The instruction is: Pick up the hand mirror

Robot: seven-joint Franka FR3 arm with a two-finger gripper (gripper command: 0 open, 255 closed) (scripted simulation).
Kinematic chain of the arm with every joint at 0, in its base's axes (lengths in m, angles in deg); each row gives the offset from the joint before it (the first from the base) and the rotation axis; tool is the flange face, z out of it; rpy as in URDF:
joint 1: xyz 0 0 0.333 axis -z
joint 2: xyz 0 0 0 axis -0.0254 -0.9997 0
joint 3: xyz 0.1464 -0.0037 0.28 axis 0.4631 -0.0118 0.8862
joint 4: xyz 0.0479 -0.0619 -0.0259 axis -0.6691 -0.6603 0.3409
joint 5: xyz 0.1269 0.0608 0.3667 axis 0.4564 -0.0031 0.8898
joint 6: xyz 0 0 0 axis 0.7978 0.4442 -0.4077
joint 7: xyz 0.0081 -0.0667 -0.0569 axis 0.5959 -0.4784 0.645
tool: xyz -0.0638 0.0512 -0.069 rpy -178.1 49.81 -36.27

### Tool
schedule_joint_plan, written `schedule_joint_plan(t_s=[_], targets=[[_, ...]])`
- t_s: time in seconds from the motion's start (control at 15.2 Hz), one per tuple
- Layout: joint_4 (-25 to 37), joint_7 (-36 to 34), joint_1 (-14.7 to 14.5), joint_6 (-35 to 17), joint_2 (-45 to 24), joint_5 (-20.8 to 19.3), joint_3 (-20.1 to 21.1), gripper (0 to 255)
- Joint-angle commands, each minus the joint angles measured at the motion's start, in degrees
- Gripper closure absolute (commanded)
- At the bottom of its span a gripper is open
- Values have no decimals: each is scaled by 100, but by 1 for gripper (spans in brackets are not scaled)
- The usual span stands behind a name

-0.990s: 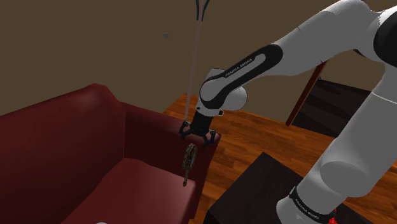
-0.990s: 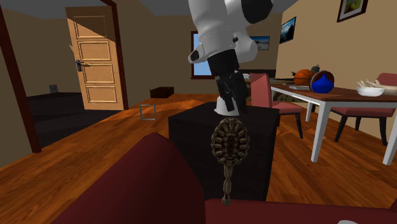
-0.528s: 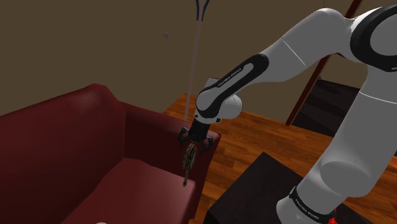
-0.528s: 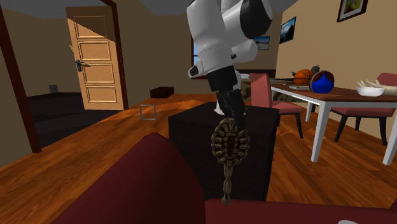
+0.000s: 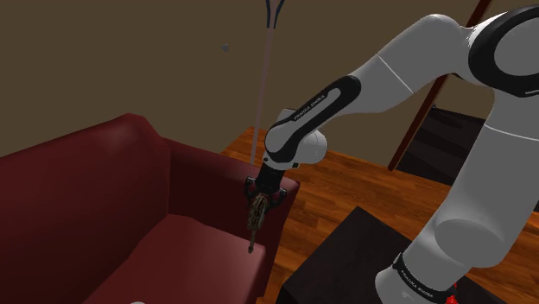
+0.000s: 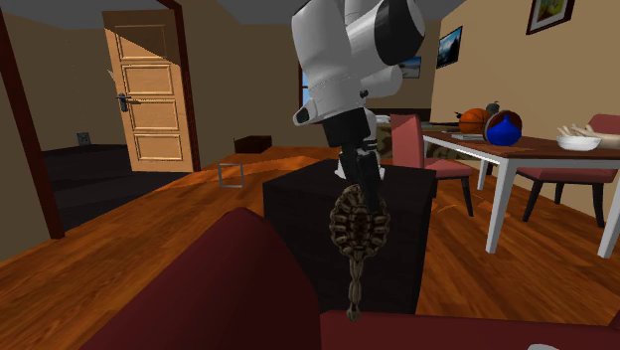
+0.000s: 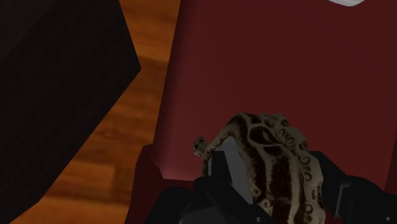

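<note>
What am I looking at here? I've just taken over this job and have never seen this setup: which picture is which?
A white robot arm on a black box stand ends in a black two-finger gripper. The shoulder view looks down from beside the stand; the second exterior view faces the arm across a dark red sofa; the wrist view looks along the fingers. The ornate hand mirror stands upright beside the sofa's arm, handle down to the seat. The fingers clasp its head.

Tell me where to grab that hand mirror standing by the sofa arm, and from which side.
Probably by its round ornate head, coming down from above and pinching across the flat faces. The hand mirror stands upright by the arm of the red sofa, handle down, so the head is the uppermost part.
</note>
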Motion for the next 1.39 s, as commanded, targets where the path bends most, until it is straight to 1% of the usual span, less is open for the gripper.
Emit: schedule_joint_plan(t_s=[0.0,0.2,1.19,1.32], targets=[[-7,0,-1,0,-6,0,0,255],[-8,-1,-1,5,0,0,1,255],[120,-449,67,1192,1095,-232,-61,255],[123,-453,67,1204,1105,-234,-62,255]])
